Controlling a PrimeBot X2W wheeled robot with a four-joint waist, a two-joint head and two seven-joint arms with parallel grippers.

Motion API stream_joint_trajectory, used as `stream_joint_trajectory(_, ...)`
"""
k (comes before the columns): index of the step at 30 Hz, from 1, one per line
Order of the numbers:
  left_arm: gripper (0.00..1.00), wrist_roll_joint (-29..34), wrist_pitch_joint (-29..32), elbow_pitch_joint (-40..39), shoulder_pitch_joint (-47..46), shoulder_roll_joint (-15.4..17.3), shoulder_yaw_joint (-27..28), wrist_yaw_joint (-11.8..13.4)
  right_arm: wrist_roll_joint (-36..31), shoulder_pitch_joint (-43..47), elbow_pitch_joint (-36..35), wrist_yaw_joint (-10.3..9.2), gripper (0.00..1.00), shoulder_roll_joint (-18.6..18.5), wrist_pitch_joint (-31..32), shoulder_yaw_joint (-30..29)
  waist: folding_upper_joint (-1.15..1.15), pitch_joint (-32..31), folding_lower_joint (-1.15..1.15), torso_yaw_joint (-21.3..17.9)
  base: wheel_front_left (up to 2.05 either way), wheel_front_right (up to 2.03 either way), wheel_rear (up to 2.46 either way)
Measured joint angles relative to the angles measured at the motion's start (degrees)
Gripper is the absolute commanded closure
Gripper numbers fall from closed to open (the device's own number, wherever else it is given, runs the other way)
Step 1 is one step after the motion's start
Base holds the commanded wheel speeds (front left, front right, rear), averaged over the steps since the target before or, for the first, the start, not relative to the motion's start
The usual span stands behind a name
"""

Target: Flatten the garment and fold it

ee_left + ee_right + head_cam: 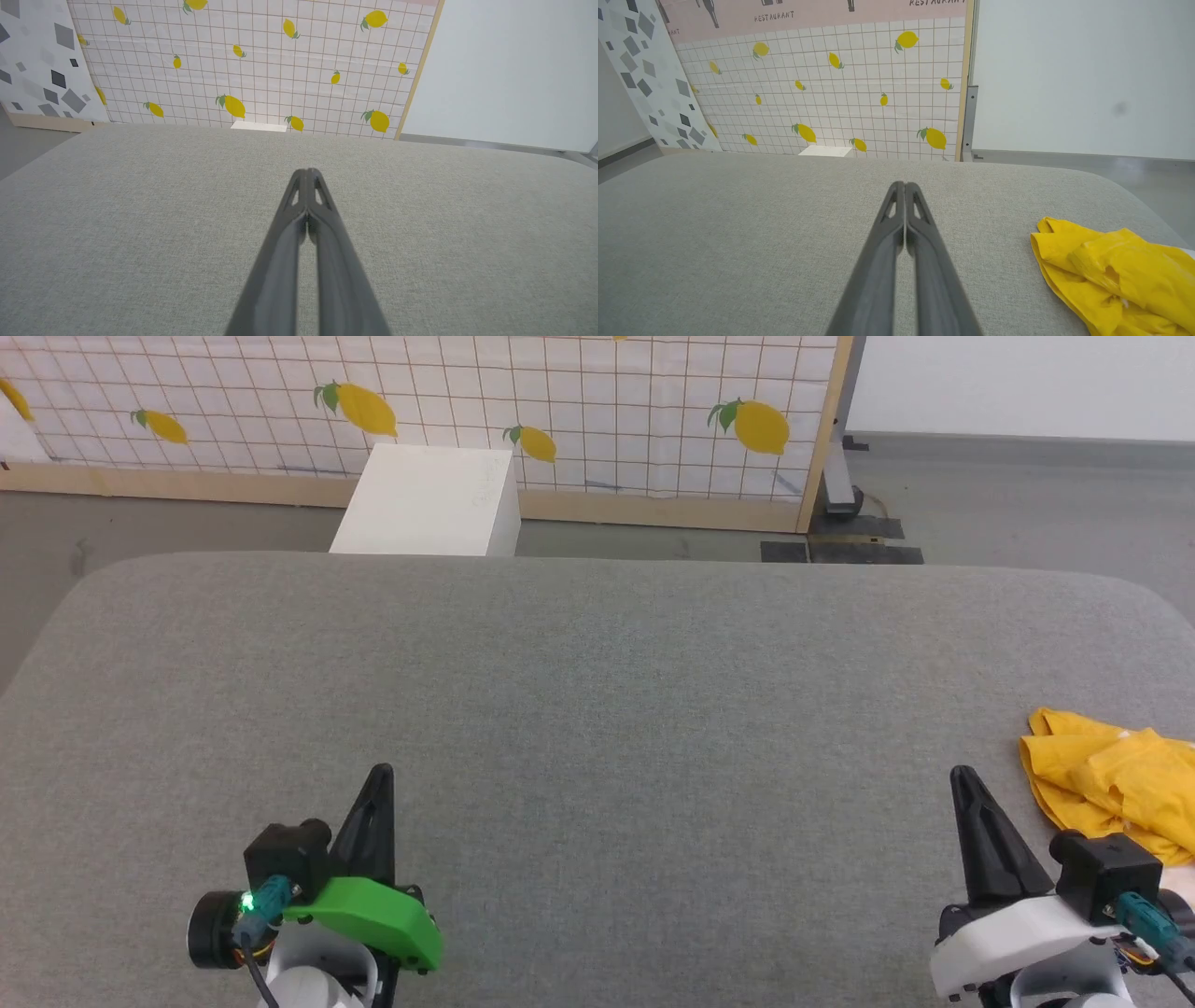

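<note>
Two hands were recorded at the near side of the grey tabletop [597, 663]. Left hand [307, 172]: fingers pressed together, empty. Right hand [905, 185]: fingers likewise together, empty. The shirt [1111, 779] was found crumpled at the tabletop's right edge, just beside the right hand, not touching it.

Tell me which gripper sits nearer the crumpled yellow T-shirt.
The right gripper, white-cased, beside the bright yellow cotton T-shirt; the green-cased left gripper is far off.
</note>
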Motion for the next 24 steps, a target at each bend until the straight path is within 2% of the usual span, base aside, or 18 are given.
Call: stream_joint_trajectory(24,1.00,1.85,2.86,-3.41,1.13,-0.13,0.54,0.98,-1.51,-0.18,-0.36,0.00,1.00,0.00,1.32,0.65,0.00,0.12,0.00,-0.52,0.00,0.00,0.00)
